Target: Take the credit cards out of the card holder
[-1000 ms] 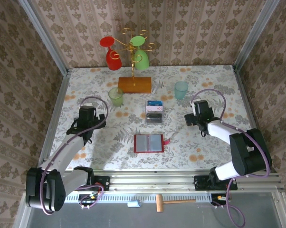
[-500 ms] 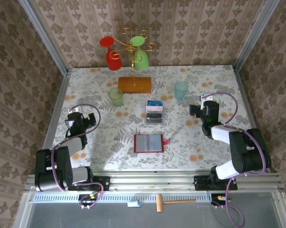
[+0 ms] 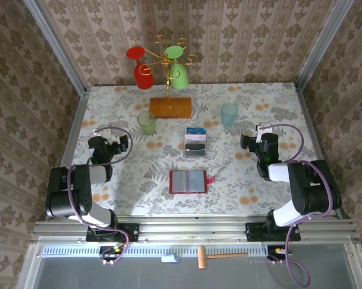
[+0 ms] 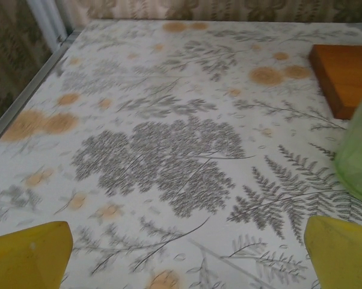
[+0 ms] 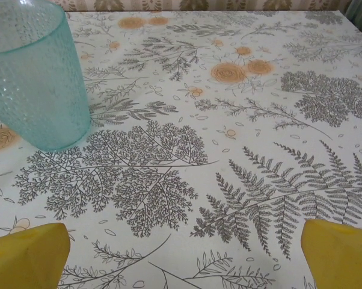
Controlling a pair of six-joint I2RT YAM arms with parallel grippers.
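You've got the card holder [image 3: 188, 181] lying open, long axis left-right. The credit cards [image 3: 195, 141] sit stacked just beyond its far edge. Your left gripper [image 4: 190, 241] and right gripper [image 5: 184, 244] flank it, well apart, both spread, empty; neither clearly nearer.

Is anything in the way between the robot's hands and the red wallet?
Nothing visible is. Only bare tablecloth lies between the left gripper, the right gripper and the open card holder. The green cup and teal cup stand farther back, off both paths.
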